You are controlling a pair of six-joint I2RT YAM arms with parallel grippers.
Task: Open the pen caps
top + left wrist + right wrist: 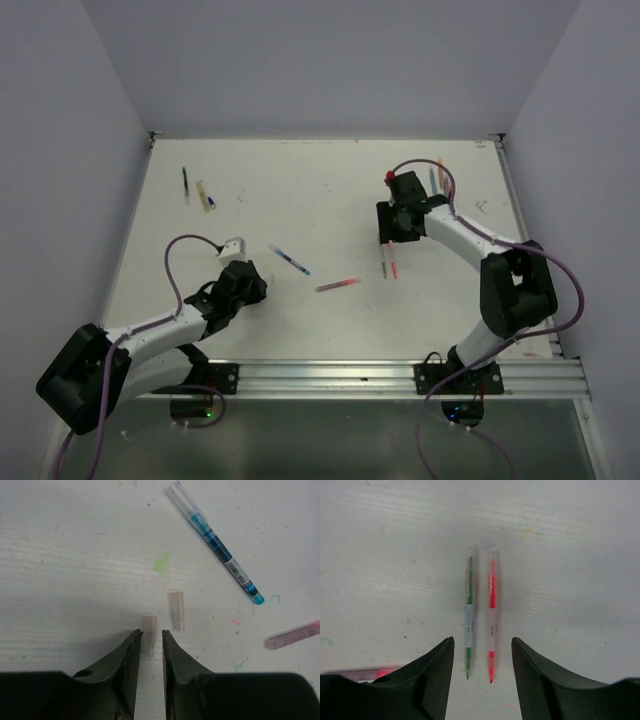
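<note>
Two small pale pen caps lie loose on the white table in the left wrist view. One cap [150, 627] lies in the narrow gap at the tips of my left gripper [150, 632], whose jaws stand slightly apart and clear of it. The other cap [176, 611] rests just to its right. In the right wrist view a green pen [468, 625] and a red pen [492, 620] lie side by side, bare tips toward the camera. They sit between the wide-open fingers of my right gripper [482, 640], which hovers above them without touching.
A blue pen [215, 540] lies diagonally beyond the left gripper [258, 283], and a pink pen [292, 636] lies to its right. More pens rest at the far left [186, 184] and far right [437, 178]. Walls close the table on three sides.
</note>
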